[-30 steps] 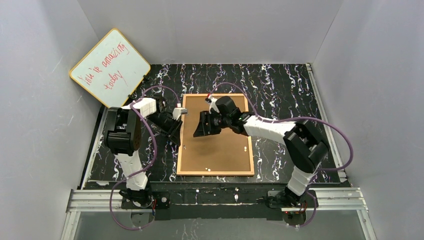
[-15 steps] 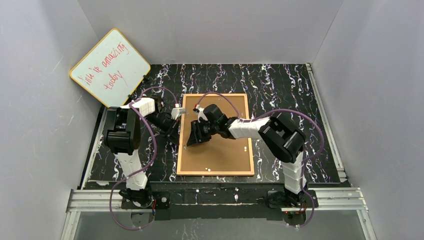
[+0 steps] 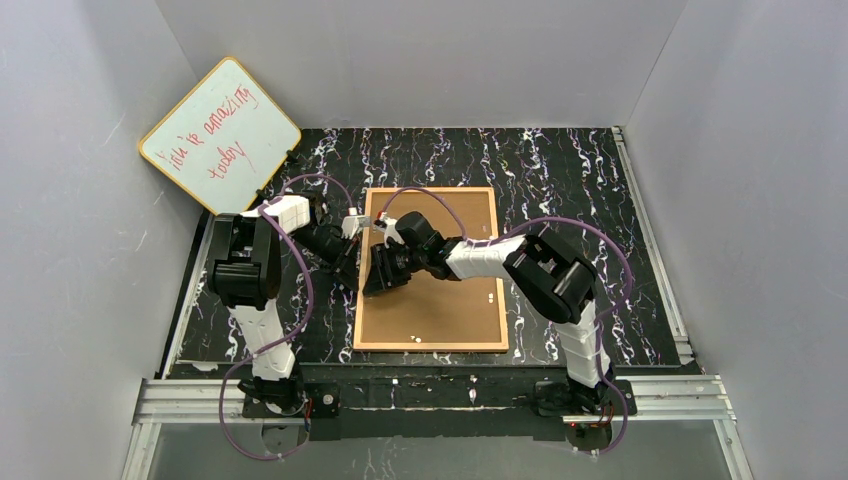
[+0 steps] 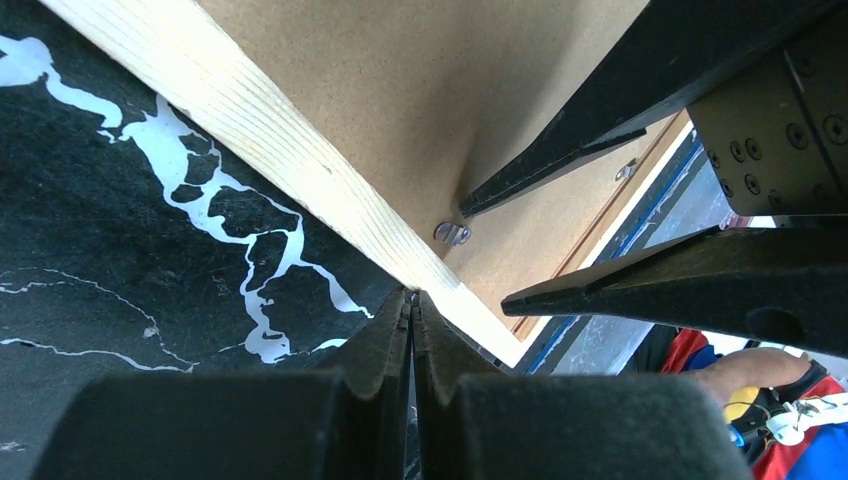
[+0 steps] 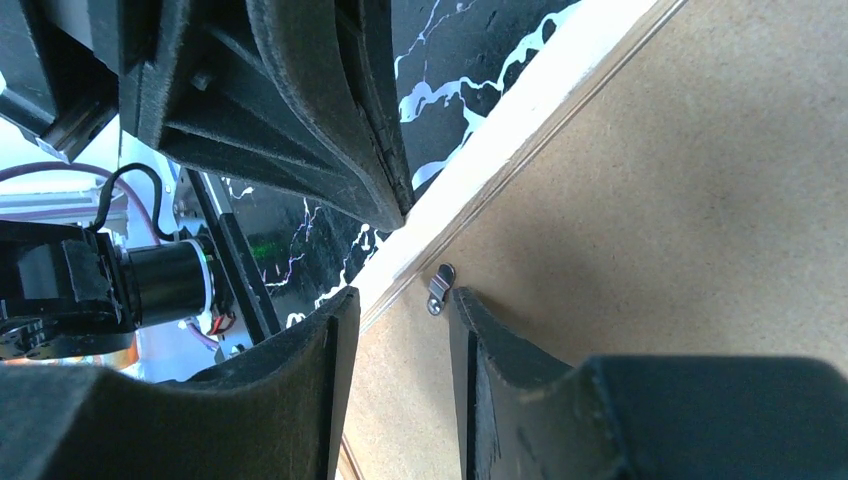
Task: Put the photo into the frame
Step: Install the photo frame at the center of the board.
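From above, the frame [image 3: 430, 347] is seen lying face down at the middle of the desk [image 3: 560, 180], with the brown backing board [image 3: 440, 300] seated in it. Both arms are gathered at its left rail: the left tool [image 3: 350, 266] is set against the outer side, and the right tool [image 3: 378, 280] is held over the board just inside. The photo is nowhere to be seen. A whiteboard [image 3: 220, 135] is propped at the far left.

At the left wrist, the left tool is shown pressed together, with nothing seen between its fingers and its tips touching the rail's outer edge. A small metal clip [image 4: 452, 233] is seen on the board just beside the rail.

At the right wrist, the right tool is shown partly spread, its fingers set either side of that clip, with nothing pinched.

Whether the photo is already under the board cannot be told. It is judged that the clip is being worked, so the back is either to be opened or locked.
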Robot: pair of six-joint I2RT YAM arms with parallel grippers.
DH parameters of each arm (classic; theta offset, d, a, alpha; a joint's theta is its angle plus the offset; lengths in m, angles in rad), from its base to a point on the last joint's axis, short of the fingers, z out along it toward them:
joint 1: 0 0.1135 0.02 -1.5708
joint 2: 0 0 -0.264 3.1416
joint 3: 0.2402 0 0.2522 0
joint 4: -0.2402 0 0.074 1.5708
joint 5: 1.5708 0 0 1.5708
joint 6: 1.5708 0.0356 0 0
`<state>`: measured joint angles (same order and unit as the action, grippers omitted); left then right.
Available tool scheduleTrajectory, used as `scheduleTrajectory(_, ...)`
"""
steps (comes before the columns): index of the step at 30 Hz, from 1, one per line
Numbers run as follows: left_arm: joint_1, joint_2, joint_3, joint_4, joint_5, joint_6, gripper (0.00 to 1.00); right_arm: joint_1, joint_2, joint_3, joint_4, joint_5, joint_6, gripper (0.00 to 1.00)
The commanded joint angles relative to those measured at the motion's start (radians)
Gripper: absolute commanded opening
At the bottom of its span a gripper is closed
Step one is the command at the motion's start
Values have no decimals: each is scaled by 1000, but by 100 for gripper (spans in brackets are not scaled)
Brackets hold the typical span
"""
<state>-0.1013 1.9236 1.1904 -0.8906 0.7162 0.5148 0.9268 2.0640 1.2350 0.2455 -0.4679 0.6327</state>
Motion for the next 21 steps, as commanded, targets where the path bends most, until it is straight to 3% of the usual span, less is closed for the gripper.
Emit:
scheduleTrajectory(1, -2, 3, -8, 64, -33, 3, 0, 7, 24, 41, 14, -1, -14, 46)
scheduleTrajectory(21, -1, 10, 7, 61, -39, -1, 0, 14, 38, 15, 67, -63, 30, 34)
